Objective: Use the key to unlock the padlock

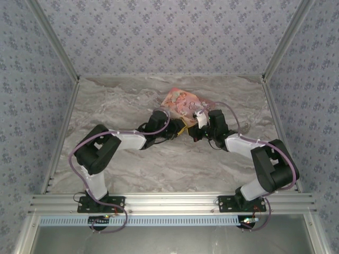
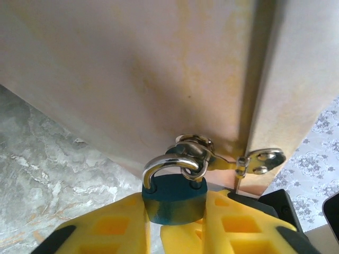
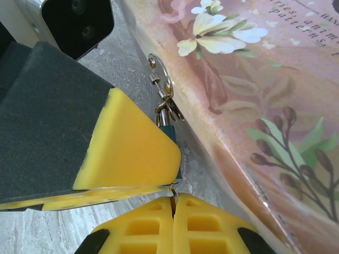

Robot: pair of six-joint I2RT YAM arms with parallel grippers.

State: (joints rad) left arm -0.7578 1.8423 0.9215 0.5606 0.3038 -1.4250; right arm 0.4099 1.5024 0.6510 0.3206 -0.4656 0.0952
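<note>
The padlock [image 2: 175, 203] has a teal body and a silvery shackle [image 2: 164, 164] that passes through the hasp ring on the pink box [image 2: 132, 79]. Both shackle legs sit in the body. My left gripper [image 2: 174, 202] holds the padlock body, with a yellow finger [image 2: 111, 225] pressed against each side. In the right wrist view a sliver of the padlock [image 3: 168, 128] shows behind the left gripper's finger [image 3: 132, 148]. My right gripper [image 3: 174, 200] is shut on the thin metal key [image 3: 172, 191], whose tip points at the padlock's underside. Both grippers [image 1: 177, 131] [image 1: 197, 132] meet at the box's near edge.
The pink flowered box [image 1: 180, 103] lies at the back centre of the marble table [image 1: 159, 164], and its side wall [image 3: 254, 106] runs close behind my right gripper. A metal hasp plate [image 2: 259, 161] is screwed to the box. Patterned walls enclose the table.
</note>
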